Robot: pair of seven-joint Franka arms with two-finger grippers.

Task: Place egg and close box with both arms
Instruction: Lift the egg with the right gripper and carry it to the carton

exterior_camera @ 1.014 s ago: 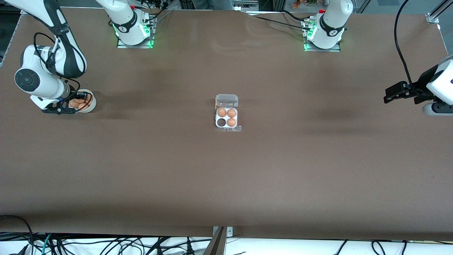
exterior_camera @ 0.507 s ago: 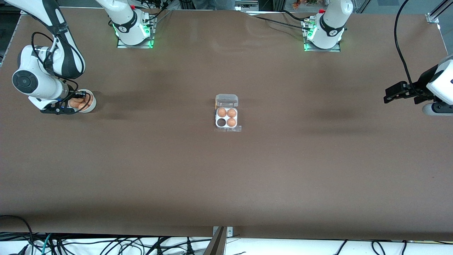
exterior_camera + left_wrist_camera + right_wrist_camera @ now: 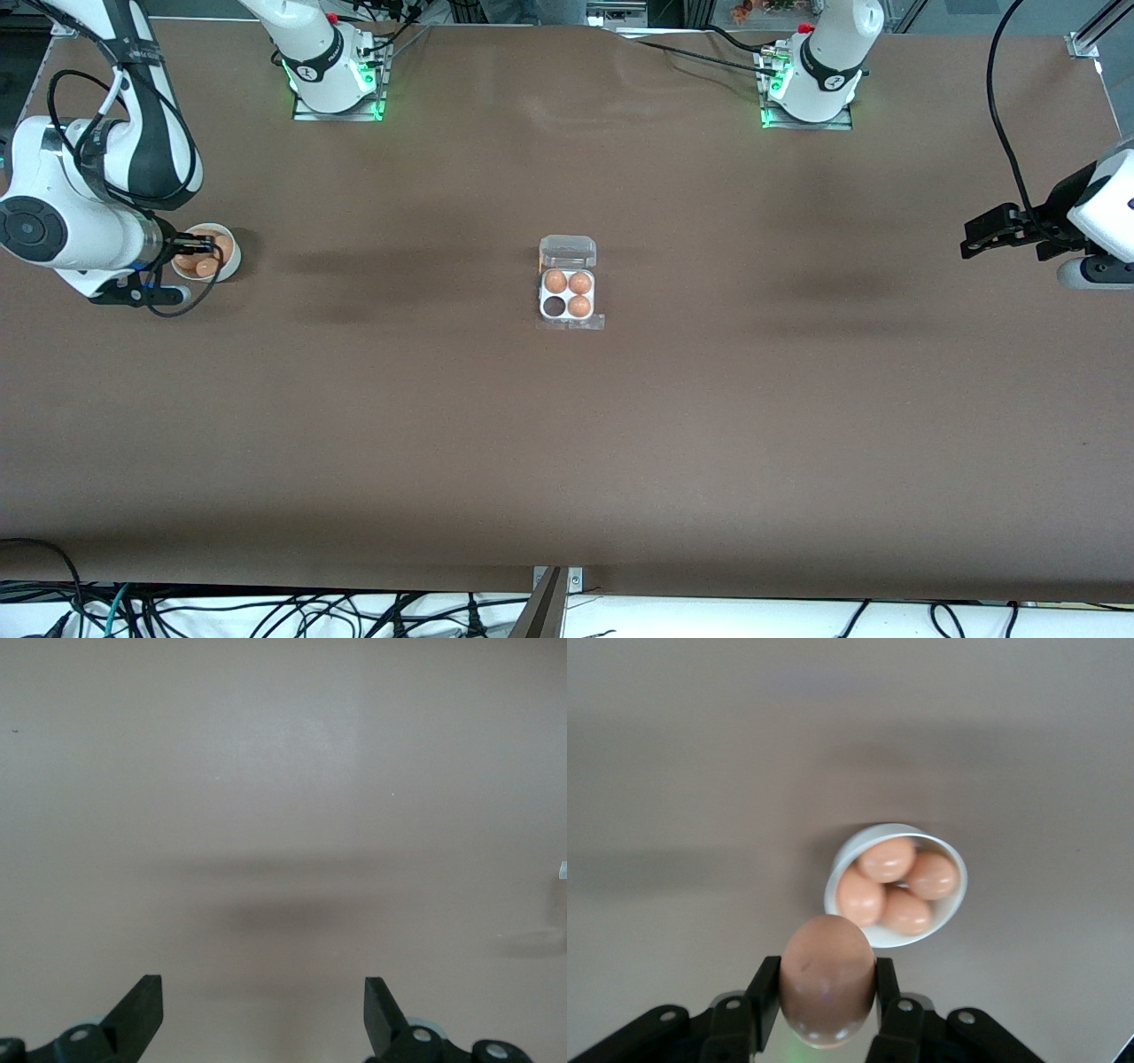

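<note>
Between the right jaws: one brown egg [image 3: 827,979], clamped on both sides and lifted clear of the desk [image 3: 567,461].
Right gripper [image 3: 827,1010]: up in the air over the round white bowl [image 3: 897,884], at the right arm's end of the desk; jaws grasping the egg.
Bowl contents: four brown eggs, lying below the held egg and apart from it.
Bowl position: on the desk under the right jaws; in the front view [image 3: 209,252] partly covered by the right arm's wrist.
Left gripper [image 3: 263,1010]: held over bare desk at the left arm's end, waiting; jaws released, set wide apart, nothing between them.
Box [image 3: 568,294]: small square four-cell carton at mid-desk, well apart from both sets of jaws, roughly midway between them.
Box lid [image 3: 568,252]: clear plastic, standing open on the edge of the tray farther from the front camera.
Box cells: three hold brown eggs; one is vacant, the cell nearer the front camera and toward the right arm's end.
</note>
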